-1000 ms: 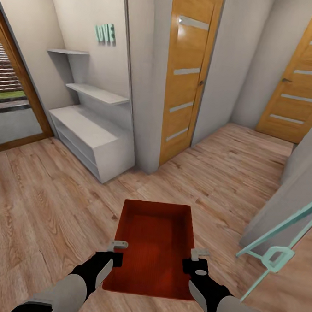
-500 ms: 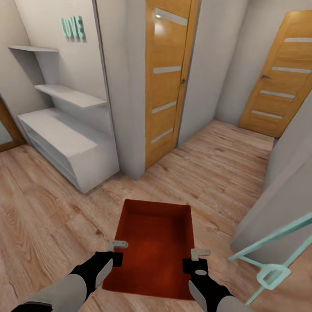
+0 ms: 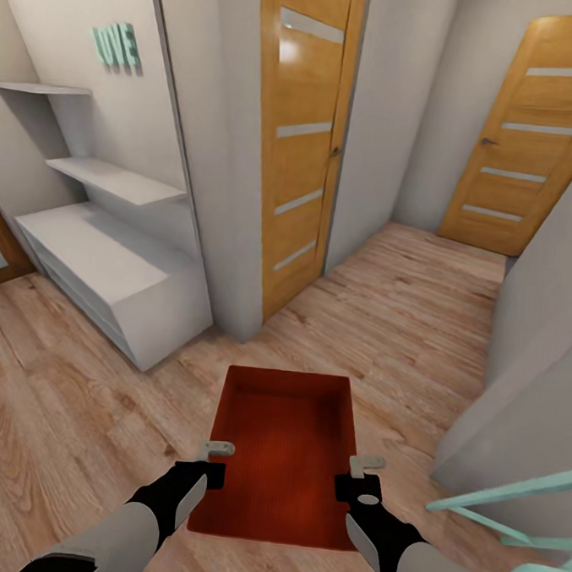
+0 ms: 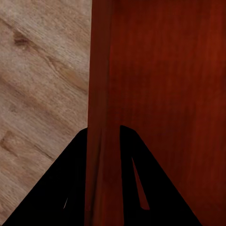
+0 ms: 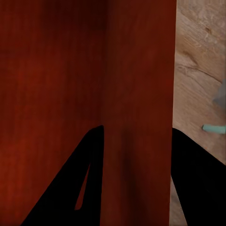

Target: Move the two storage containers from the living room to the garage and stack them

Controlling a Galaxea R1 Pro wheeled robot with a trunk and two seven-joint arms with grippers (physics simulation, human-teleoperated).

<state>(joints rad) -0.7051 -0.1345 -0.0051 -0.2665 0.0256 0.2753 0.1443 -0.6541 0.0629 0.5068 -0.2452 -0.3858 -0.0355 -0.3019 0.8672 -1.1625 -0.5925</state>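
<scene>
We carry one orange-red storage container [image 3: 282, 455] between both grippers, above the light wood-plank floor [image 3: 75, 409] of a hallway.

Our left gripper [image 3: 214, 456] is clamped on the container's left wall: in the left wrist view its two dark fingers [image 4: 70, 188] sit either side of that thin wall [image 4: 100, 94], closed down to its thickness. Our right gripper [image 3: 361, 473] pinches the right wall [image 5: 136, 103] the same way. The container hangs level, long axis pointing ahead. Open planks run forward and to the right toward the far orange-wood door [image 3: 531, 149]. A nearer orange-wood door [image 3: 301, 143] stands ahead, a white shelf unit [image 3: 109, 267] on the left, a grey wall [image 3: 535, 369] and a teal frame [image 3: 509, 520] close on the right.
</scene>
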